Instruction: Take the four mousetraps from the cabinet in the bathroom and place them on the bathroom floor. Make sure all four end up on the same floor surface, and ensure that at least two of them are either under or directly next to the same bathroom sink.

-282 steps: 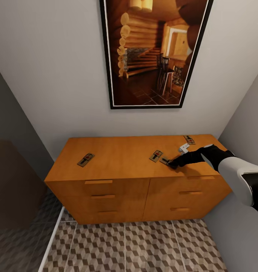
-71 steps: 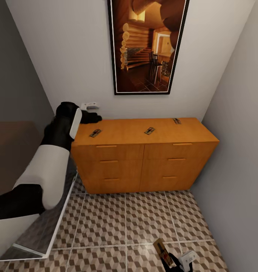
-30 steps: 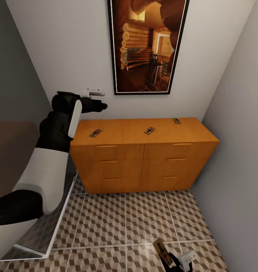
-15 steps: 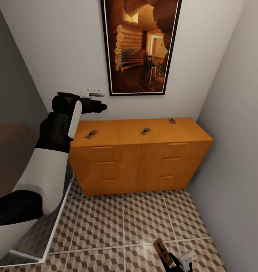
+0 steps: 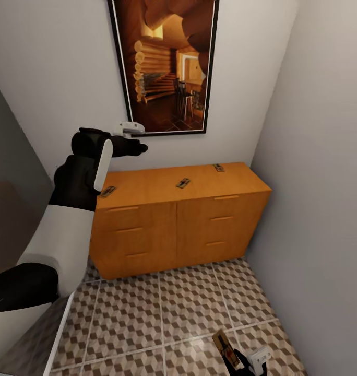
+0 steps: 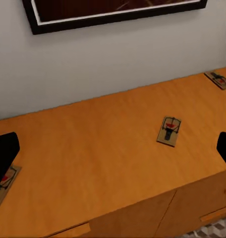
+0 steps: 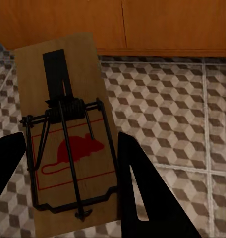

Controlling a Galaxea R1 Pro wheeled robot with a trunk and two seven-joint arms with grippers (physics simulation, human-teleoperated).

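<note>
The right gripper [image 5: 246, 362], low at the frame's bottom edge, is clamped on one mousetrap [image 7: 68, 134] above the bathroom floor [image 5: 163, 308]. Three mousetraps [image 5: 183, 183] lie on the cabinet [image 5: 168, 230] at mid-frame. The left gripper [image 5: 130, 137] hovers above its left end — fingers spread apart.

The cabinet [image 5: 178, 219] is orange-brown wood. The mousetraps [image 7: 68, 134] are tan boards with black wire and a red mouse outline. The bathroom floor [image 5: 163, 308] has brown, beige and white cube-patterned tiles with pale grout. The framed picture [image 5: 165, 65] has a black frame with a thin white inner border.
</note>
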